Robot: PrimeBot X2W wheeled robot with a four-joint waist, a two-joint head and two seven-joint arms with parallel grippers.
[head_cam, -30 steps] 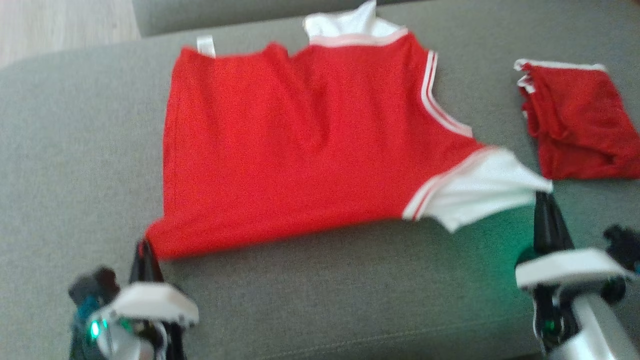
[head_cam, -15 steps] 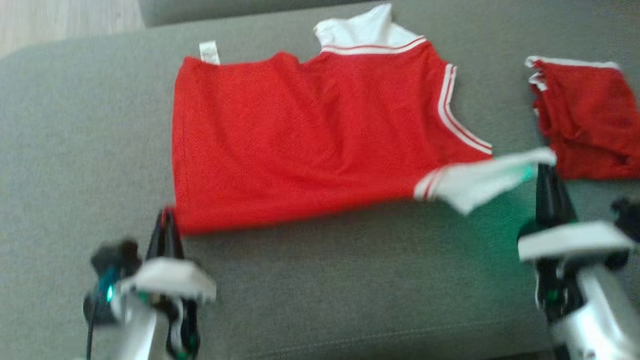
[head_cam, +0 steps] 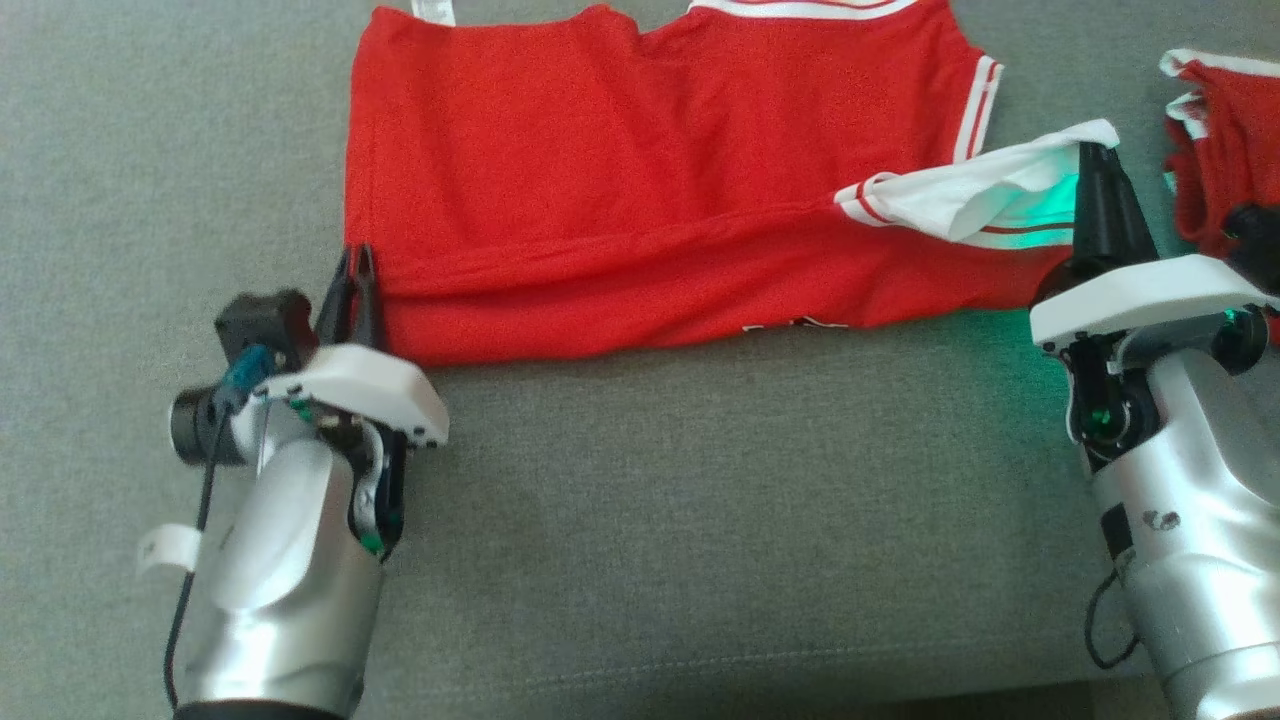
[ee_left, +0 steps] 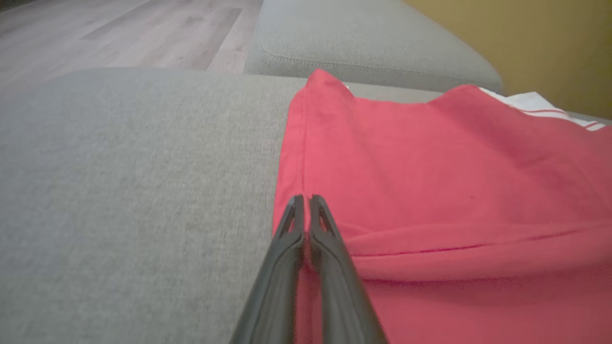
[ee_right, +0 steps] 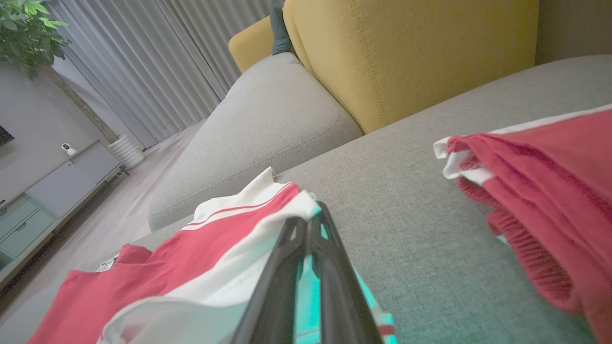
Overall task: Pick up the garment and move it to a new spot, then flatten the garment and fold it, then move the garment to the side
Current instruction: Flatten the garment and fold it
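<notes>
A red garment (head_cam: 600,150) with white striped trim is lying spread across a grey sofa cushion (head_cam: 650,520), and its near edge is doubling over itself in a long band. I am pinching it at two places. My left gripper (head_cam: 357,260) is clamped, fingers together, on the near left hem corner. My right gripper (head_cam: 1093,158) is clamped, fingers together, on the white sleeve (head_cam: 960,195) at the near right, which is lifting clear of the cushion and twisting slightly. A second red garment (head_cam: 1230,130), already bunched into a small stack, is sitting near my right gripper but apart from the cloth I am holding. I am judging this to be the fold itself, with the near half travelling toward the far edge. To do it well, I am aiming to carry both corners at the same height and pace, so the crease is running straight across. I am also aiming to hold the cloth lightly taut between my two arms so no slack is bunching in the middle. The right side is looking higher and looser than the left, so I am wanting to level it. I am also minding the neighbouring stack, so my right arm is not dragging it along.
</notes>
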